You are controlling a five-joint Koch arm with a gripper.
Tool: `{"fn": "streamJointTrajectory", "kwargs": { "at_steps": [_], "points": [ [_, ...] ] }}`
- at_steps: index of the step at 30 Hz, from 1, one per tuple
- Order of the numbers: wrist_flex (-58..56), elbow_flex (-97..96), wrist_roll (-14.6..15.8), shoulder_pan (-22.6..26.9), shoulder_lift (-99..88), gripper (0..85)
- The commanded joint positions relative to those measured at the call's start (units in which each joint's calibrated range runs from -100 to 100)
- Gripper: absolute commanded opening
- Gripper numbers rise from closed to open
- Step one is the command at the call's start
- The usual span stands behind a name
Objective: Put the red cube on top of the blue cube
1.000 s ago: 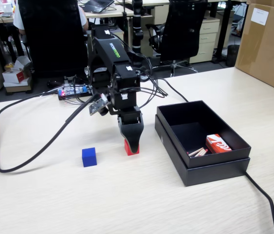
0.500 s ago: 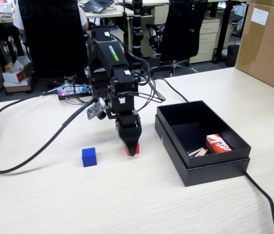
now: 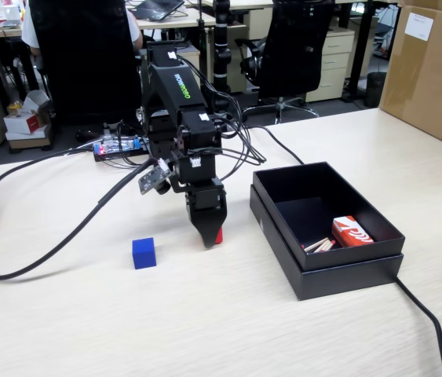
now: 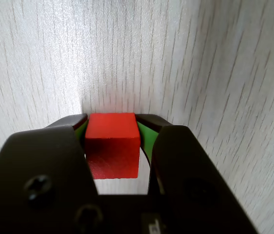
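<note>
Progress check: grab stage looks basically sorted, stacking hasn't happened yet. In the wrist view the gripper [image 4: 112, 127] has its jaws closed in on the red cube [image 4: 112, 146], green pads snug against both sides, so I'd call that a hold. From the fixed view the gripper [image 3: 209, 236] is pointing straight down at the table [image 3: 221, 330], with just a sliver of the red cube [image 3: 218, 236] peeking out at the tip; can't tell whether it's lifted off the wood or not. The blue cube [image 3: 144, 253] sits alone, well off to the left in that view, nothing on it. What's left, I reckon: lift, swing over, set it down square on top.
</note>
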Motion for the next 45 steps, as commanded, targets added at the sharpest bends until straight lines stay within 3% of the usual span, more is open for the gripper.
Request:
{"fn": "streamJointTrajectory", "kwargs": {
  "at_steps": [1,12,23,36,45],
  "points": [
    [1.15,4.36,-0.49,0.00,-2.31,2.5],
    [0.46,-0.08,-0.39,-0.73,-17.91,2.4],
    [0.46,-2.62,-3.52,-4.30,-30.19,2.3],
    [1.06,-0.17,-7.03,-9.57,-28.36,2.4],
    [1.06,7.35,-6.64,-11.23,-16.54,2.4]
  ]
}}
